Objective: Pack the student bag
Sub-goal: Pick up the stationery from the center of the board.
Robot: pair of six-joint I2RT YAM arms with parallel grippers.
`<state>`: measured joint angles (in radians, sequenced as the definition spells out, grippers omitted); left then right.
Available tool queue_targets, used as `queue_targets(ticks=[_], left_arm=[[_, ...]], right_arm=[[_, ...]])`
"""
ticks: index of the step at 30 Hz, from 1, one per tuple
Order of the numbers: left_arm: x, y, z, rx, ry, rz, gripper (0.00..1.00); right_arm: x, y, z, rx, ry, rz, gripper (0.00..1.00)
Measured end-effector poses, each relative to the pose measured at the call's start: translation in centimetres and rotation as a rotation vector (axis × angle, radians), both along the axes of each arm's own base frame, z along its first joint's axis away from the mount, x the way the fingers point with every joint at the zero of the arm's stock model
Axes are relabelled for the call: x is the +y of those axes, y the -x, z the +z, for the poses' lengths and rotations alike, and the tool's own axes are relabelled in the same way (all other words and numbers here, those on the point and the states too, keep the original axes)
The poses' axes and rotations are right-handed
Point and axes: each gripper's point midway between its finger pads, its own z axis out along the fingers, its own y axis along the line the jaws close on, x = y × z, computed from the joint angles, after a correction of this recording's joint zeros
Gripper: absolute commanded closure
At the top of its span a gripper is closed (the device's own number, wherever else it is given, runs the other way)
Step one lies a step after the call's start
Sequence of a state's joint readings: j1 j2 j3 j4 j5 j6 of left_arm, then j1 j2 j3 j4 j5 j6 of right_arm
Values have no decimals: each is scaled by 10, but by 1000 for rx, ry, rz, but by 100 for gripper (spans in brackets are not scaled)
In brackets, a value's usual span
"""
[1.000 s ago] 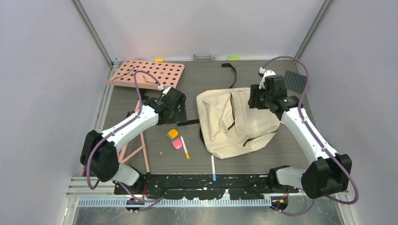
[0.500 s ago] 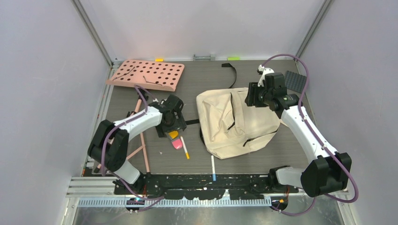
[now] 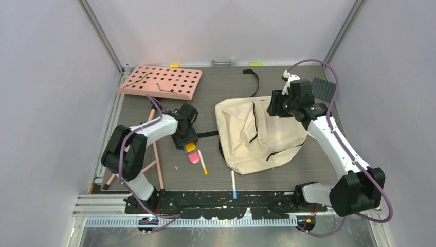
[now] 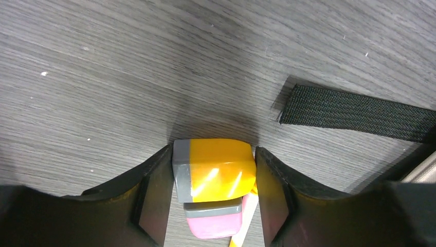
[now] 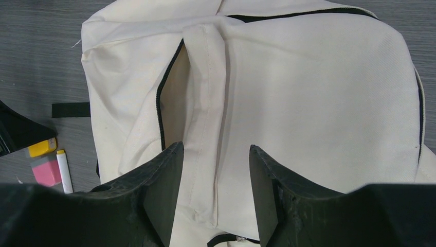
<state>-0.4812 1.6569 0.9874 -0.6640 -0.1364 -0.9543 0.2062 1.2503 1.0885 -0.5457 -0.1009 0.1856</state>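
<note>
Dark grained tabletop (image 3: 226,87) under student bag (image 3: 277,128), pale lilac walls (image 3: 221,31) around.

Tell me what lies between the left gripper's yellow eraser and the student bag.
Only a black strap and a white marker lie flat on the table between the yellow eraser, flanked by the left gripper, and the student bag. Nothing upright blocks the way.

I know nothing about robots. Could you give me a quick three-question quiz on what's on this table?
1. True or false: the right gripper, above the student bag, holds a book.
2. What is the left gripper closed on? A ruler, B yellow eraser, C sponge.
3. What colour is the perforated board at the far left?
Key: 1 false; 2 B; 3 pink.
</note>
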Motion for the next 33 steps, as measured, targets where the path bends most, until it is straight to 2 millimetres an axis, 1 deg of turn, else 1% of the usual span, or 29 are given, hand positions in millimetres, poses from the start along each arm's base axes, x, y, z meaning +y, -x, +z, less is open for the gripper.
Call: queue_targets(ticks=[3,7,9,10,11,13,15,16,17,18,21,24,26,28,31,33], left_arm=[[0,0,0,0,1,-8,71],[-2,-4,5,-24,12,-33,76],[-7,-12,17,-79,30,-63,76],[-10,-17,26,-118,42,-83,76],[-14,-22,35,-152,52,-105,76],[-27,-35,59,-243,74,-170,76],[-53,-51,93,-364,104,-276,76],[-64,-56,107,-412,116,-321,76],[-83,-62,127,-480,133,-392,77],[-95,-65,140,-525,143,-442,77],[-143,-62,183,-676,176,-642,77],[-183,-52,210,-777,212,-814,77],[-204,-44,217,-813,232,-911,78],[-221,-39,217,-831,238,-1001,79],[-238,-37,212,-835,239,-1093,79],[-246,-36,207,-832,239,-1142,79]], right_arm=[[0,0,0,0,-1,-1,45],[1,0,0,2,-7,2,45],[4,1,1,5,-21,10,44],[6,1,3,8,-33,14,41],[10,-1,7,7,-51,23,40],[18,-5,17,5,-90,37,41],[28,-12,32,9,-141,54,43],[32,-15,38,10,-158,59,44],[37,-19,46,23,-184,64,44],[41,-23,52,26,-198,68,44],[50,-30,64,73,-240,74,43],[57,-25,65,161,-269,88,43],[62,-18,61,232,-285,104,43],[67,-7,54,316,-308,127,40],[74,10,47,420,-346,148,40],[79,20,49,462,-383,168,40]])
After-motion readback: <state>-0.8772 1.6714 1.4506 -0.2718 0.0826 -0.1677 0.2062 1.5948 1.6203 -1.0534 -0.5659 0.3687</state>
